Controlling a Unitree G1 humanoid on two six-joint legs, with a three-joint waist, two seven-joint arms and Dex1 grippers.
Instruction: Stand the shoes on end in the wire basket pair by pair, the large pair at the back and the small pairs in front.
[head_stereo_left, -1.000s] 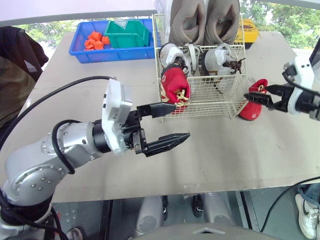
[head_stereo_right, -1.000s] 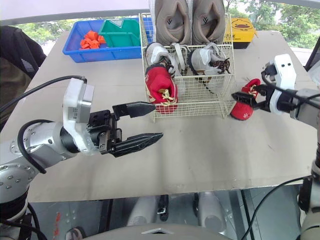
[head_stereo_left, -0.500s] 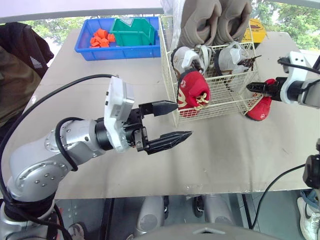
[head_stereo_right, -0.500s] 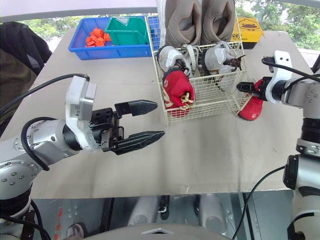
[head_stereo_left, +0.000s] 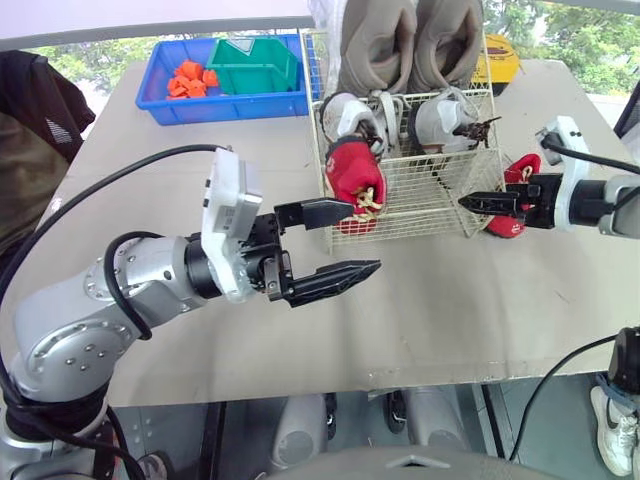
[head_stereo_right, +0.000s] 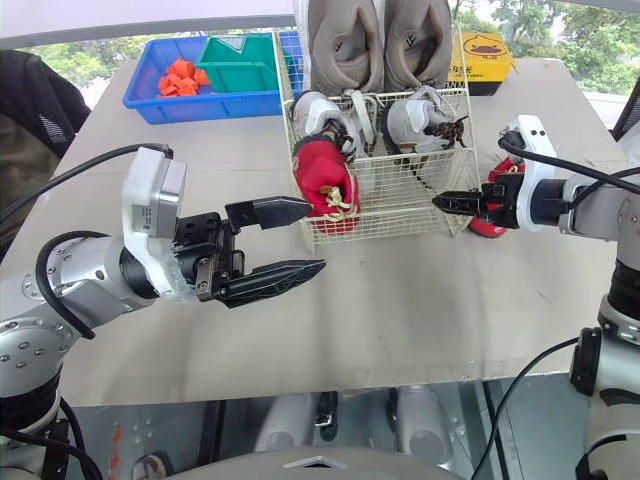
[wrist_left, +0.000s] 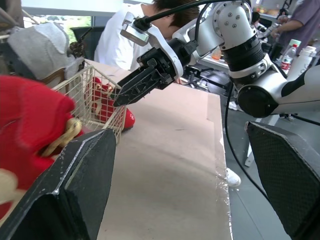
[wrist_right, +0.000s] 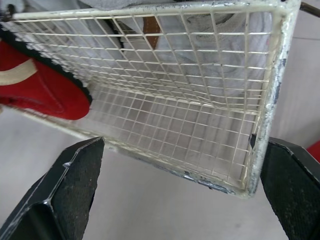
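In the head views, the wire basket (head_stereo_left: 420, 205) stood on the table (head_stereo_left: 450, 300). It held the tan pair (head_stereo_left: 415, 40) at the back, with the grey pair (head_stereo_left: 440, 115) and one red shoe (head_stereo_left: 352, 185) in front. The second red shoe (head_stereo_left: 519, 168) sat outside, just beside it. The left jaws hung released. The left wrist view added a person's white shirt (wrist_left: 120, 35). The right wrist view showed the right jaws spread wide before the chipped white mesh.
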